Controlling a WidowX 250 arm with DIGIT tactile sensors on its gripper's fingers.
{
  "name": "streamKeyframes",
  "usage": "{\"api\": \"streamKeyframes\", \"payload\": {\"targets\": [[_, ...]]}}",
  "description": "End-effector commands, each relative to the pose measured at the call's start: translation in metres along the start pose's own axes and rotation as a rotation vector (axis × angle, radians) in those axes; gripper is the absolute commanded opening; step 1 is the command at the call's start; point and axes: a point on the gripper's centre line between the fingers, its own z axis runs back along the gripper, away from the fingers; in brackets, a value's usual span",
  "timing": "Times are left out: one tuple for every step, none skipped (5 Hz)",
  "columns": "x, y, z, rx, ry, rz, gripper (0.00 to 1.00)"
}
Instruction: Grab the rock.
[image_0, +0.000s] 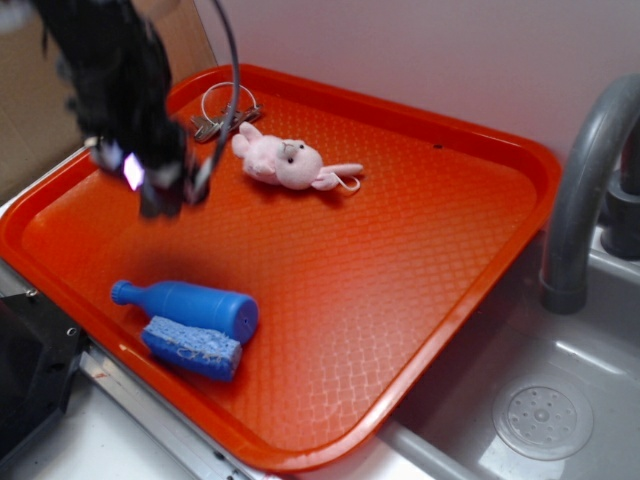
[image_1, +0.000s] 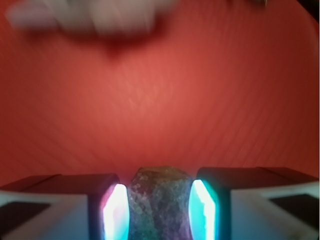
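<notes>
1. The gripper (image_1: 160, 210) has the rock (image_1: 160, 200) squeezed between its two fingers, closed tight on both sides
2. The rock is up in the air above the orange tray (image_0: 400, 250), near the tray's back left part
3. A pink bunny (image_0: 285, 160) and some keys (image_0: 222, 115) lie at the back
4. A blue bottle (image_0: 190, 303) lies at the front, touching a blue sponge (image_0: 192, 347)
</notes>
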Motion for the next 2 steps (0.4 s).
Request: {"api": "streamKeyframes", "payload": {"targets": [[0.054,-0.018,0.1,-0.088,-0.101,-0.047,0.0],[0.056,-0.031,0.107,-0.136,-0.105,-0.131,0.0]]}}
